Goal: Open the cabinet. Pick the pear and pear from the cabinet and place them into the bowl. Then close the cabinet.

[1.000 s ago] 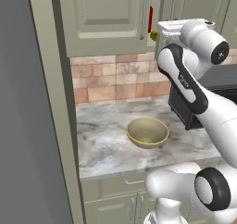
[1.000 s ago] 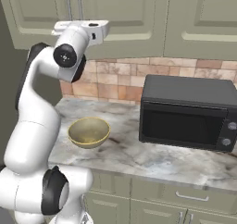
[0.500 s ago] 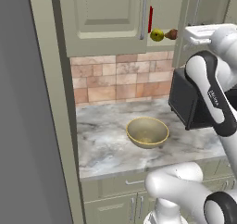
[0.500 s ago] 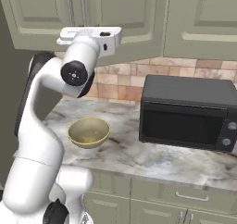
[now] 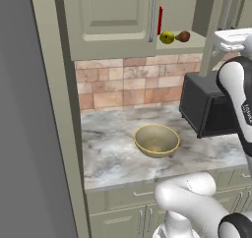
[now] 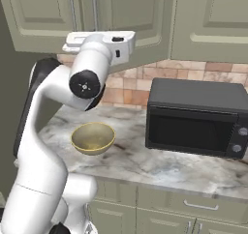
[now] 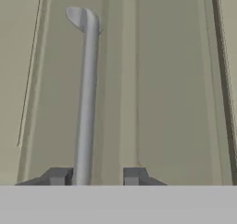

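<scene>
1. The end effector [image 7: 95,177] faced the panel of the right door [image 7: 162,79] of the cabinet [image 5: 110,20]. The fingertips [image 7: 58,176] stood apart at the 6 o'clock edge of the hand view.
2. The door's bar handle [image 7: 85,98] ran from between the fingertips toward 12 o'clock. It lay close against the inner side of the left fingertip; contact could not be confirmed. The right fingertip stood clear of the bar.
3. The jaws were parted and were not clamped on the handle.
4. In the left base view, the right door [image 5: 216,25] stood swung outward, and the robot's hand [image 5: 234,39] sat just beside its lower edge, at 3 o'clock in that view.
5. The left door of the cabinet was shut. Its slim metal handle [image 5: 153,13] ran vertically along its right edge.
6. The first pear [image 5: 167,37] lay on the cabinet shelf [image 5: 194,43], at 1 o'clock in the left base view. It appeared small, rounded and yellow-green.
7. The second pear [image 5: 182,36] lay just beside the first, on its 3 o'clock side. It appeared browner and darker.
8. A red bottle [image 5: 160,19] stood upright behind the first pear.
9. Both pears lay well apart from the end effector, which was at the door and not inside the cabinet.
10. The bowl [image 5: 156,140] stood on the marble table [image 5: 113,153], below the cabinet. It was wide, round and golden-tan, and held nothing.
11. A black microwave [image 6: 196,117] stood on the table at 3 o'clock of the bowl, apart from it.
</scene>
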You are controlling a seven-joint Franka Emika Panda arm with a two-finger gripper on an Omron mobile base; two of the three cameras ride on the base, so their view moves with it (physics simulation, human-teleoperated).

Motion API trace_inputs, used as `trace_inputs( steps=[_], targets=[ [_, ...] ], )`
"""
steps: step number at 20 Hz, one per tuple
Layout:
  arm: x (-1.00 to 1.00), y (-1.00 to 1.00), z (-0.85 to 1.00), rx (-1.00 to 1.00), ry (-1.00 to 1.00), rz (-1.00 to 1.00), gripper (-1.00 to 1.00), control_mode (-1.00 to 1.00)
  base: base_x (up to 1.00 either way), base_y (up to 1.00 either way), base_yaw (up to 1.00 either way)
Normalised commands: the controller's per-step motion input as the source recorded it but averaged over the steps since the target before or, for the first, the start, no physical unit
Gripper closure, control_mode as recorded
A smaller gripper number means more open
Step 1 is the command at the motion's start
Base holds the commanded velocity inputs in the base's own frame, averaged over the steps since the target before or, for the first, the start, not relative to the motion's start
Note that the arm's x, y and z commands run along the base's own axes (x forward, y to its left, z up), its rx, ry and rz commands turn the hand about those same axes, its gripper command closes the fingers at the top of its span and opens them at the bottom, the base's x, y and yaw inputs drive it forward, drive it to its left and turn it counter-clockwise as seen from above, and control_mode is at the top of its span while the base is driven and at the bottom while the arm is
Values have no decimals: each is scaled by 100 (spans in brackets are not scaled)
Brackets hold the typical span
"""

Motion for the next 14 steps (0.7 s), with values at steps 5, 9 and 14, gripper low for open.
trace_inputs(
  steps=[5,9,14],
  targets=[
    [-84,-5,-62,-1,14,-1,-100,-100,0,0,0],
    [-100,-21,-47,0,5,-3,-100,-100,0,0,0],
    [-81,21,-32,-2,0,-16,-100,-100,0,0,0]
  ],
)
